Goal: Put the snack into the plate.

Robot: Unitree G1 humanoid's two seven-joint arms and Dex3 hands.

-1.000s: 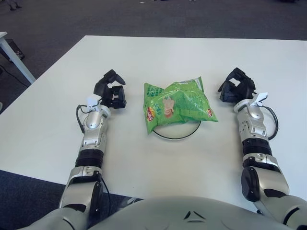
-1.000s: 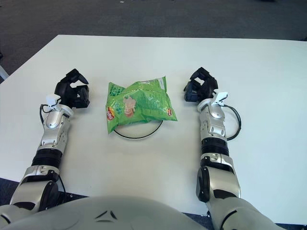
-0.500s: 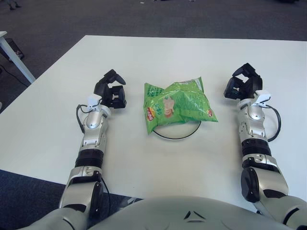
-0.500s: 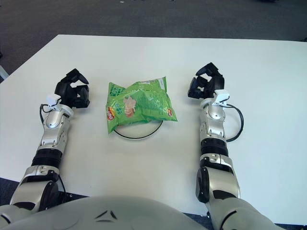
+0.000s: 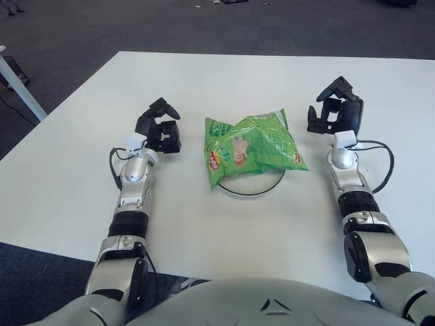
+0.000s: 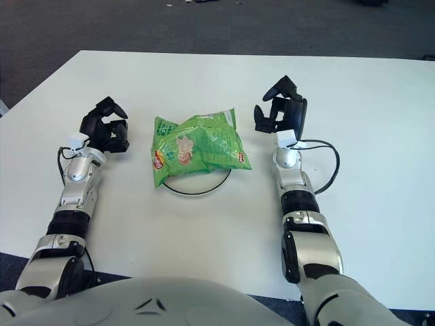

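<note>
Snack bag (image 5: 253,148) light, crinkly, slippery; lies on plate (image 5: 253,189) mid-desk. Grip edges. My left hand (image 5: 158,127), right hand (image 5: 336,113) fingers loosely spread, empty.

- One green snack bag (image 5: 253,147), lying at the middle of the tabletop (image 5: 224,81).
- One plate (image 5: 253,189), showing under the bag's 6 o'clock edge.
- Two hands: left hand (image 5: 158,127) at 9 o'clock of the bag, right hand (image 5: 334,113) at 3 o'clock.
</note>
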